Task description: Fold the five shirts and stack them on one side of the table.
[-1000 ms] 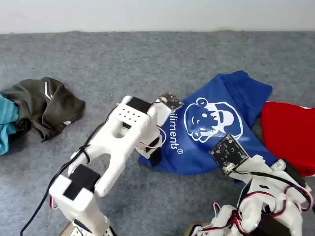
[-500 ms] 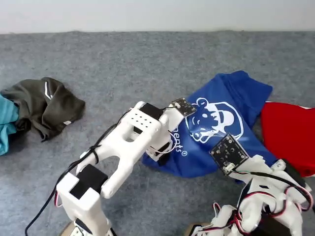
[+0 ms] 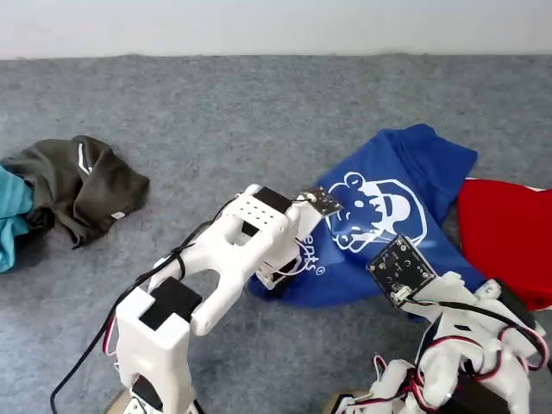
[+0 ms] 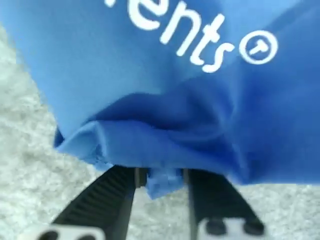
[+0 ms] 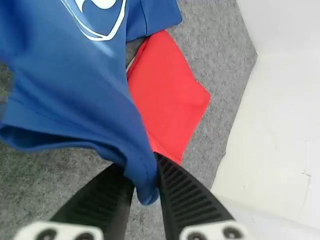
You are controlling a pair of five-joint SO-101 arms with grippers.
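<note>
A blue shirt [image 3: 388,216] with a white print lies right of centre on the grey table. My left gripper [image 4: 160,182] is closing on its bunched near-left edge, blue cloth [image 4: 165,125] between the black fingers [image 4: 112,192]. The left arm [image 3: 233,259] stretches over that edge in the high view. My right gripper [image 5: 145,187] is shut on the blue shirt's [image 5: 65,85] other near edge, low at the right [image 3: 431,285]. A red shirt [image 3: 504,237] lies at the far right, also visible as red cloth [image 5: 167,100]. A dark olive shirt [image 3: 78,185] and a teal shirt [image 3: 10,220] sit at the left.
A white wall [image 5: 280,110] borders the table beyond the red shirt. Bare grey carpet [image 3: 224,112] spreads across the table's middle and back. Cables hang off the left arm's base [image 3: 95,345].
The left arm has lowered to the blue shirt's near-left edge, and its gripper is closing there. The right arm has stayed put.
</note>
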